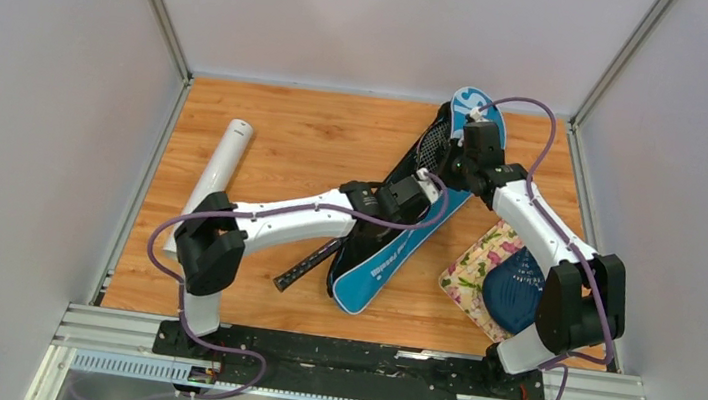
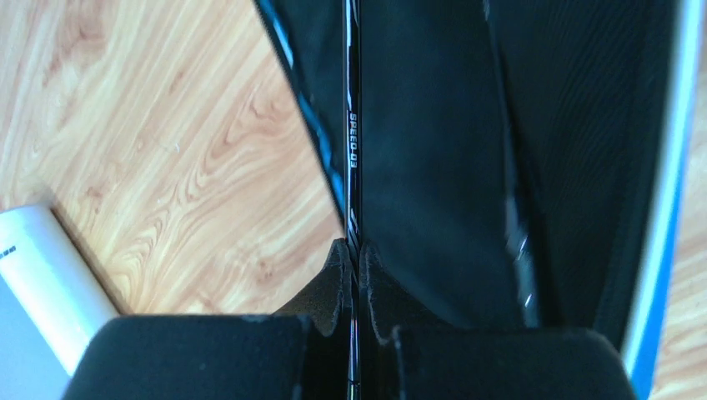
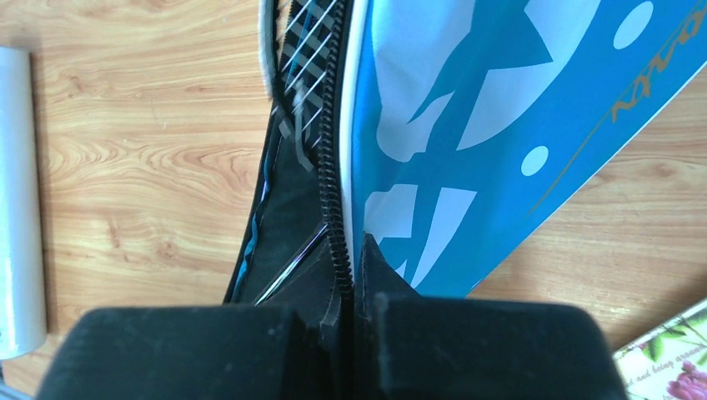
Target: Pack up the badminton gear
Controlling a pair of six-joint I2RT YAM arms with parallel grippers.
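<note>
The blue "SPORT" cover [image 1: 385, 264] lies diagonally across the table with its side unzipped. A thin black racket lies partly inside it. The racket's handle [image 1: 307, 266] sticks out at the lower left, and its strings [image 3: 304, 46] show inside the cover's head end. My left gripper [image 2: 354, 254] is shut on the racket's shaft [image 2: 353, 125] over the cover's black lining [image 2: 433, 125]. My right gripper [image 3: 351, 250] is shut on the cover's zipper edge [image 3: 333, 175] and lifts the blue flap [image 3: 500, 108]. The long white tube [image 1: 217, 176] lies to the left, apart from both grippers.
A floral cloth [image 1: 476, 264] lies at the right front with a dark blue shell-shaped object [image 1: 512, 295] on it, under the right arm. Grey walls close in the table on three sides. The tube's end [image 2: 46, 275] lies close to the left arm's elbow.
</note>
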